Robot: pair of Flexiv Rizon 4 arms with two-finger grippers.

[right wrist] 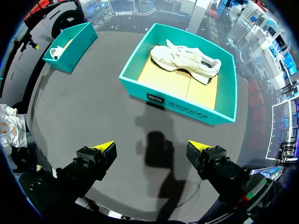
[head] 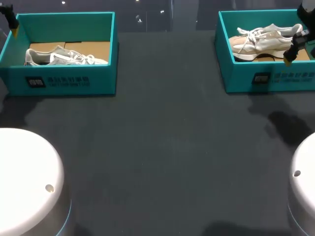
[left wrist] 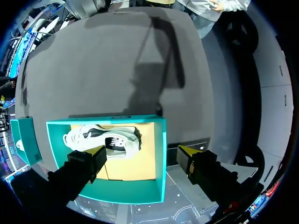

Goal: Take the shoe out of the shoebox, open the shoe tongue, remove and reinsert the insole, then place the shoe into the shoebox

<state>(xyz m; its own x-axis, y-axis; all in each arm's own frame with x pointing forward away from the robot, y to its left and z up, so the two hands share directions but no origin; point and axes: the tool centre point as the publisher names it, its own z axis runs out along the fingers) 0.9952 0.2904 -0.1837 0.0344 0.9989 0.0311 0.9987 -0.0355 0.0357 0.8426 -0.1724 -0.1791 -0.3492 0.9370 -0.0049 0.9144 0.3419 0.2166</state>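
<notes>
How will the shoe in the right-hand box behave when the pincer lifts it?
The shoe looks like a soft trainer: probably light, upper likely to squash under grip. Its loose laces may dangle and snag the shoebox wall. The thick sole should stay fairly stiff.

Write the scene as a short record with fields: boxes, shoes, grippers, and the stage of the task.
left shoebox: teal, open, holds one shoe
left shoe: pale, laced, inside the left shoebox
right shoebox: teal, open, holds one shoe
right shoe: pale, laced, inside the right shoebox
left gripper: open, empty, above the left shoebox
right gripper: open, empty, right shoebox ahead of it
task stage: neither shoe taken out yet
</notes>
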